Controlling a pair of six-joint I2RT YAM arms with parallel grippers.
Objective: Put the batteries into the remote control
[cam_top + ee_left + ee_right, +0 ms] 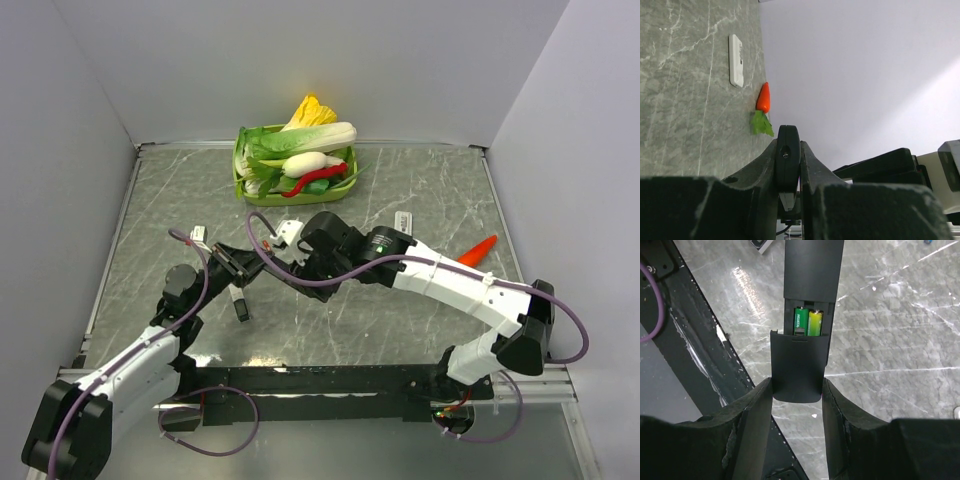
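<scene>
**Landmark:** green basket (pixel 243 178) of toy vegetables at the far middle of the worktop (pixel 420 190).

**Remote control:** A black remote control (pixel 812 270) is held in the air on the near side of the basket, between the two arms. Its battery bay is open. The worktop shows beneath it in the right wrist view.

**Batteries:** Two batteries (pixel 807 322) lie side by side in the bay, one with a green wrap and one yellow-green. Both appear seated and both are partly in sight.

**Battery cover:** The black battery cover (pixel 797 365) lies on the remote's back over the lower part of the bay. Its upper edge covers only the lower part of the batteries, so the bay is not closed.

**Right claw:** The right claw (pixel 797 390) stands at a middling width, with one finger against each long edge of the battery cover. It grips the cover by its sides.

**Left claw:** The left claw (pixel 788 147) is drawn narrow and clamped on the remote control, which is seen edge-on as a thin black slab between the fingers. In the top view this claw sits nearer than the basket and a little to its left.

**Other items:**
- A white remote (pixel 403 220) lies flat on the worktop, nearer than the basket and to its right.
- A toy carrot (pixel 478 250) lies farther right of the basket, close to the right wall and well apart from the white remote.
</scene>
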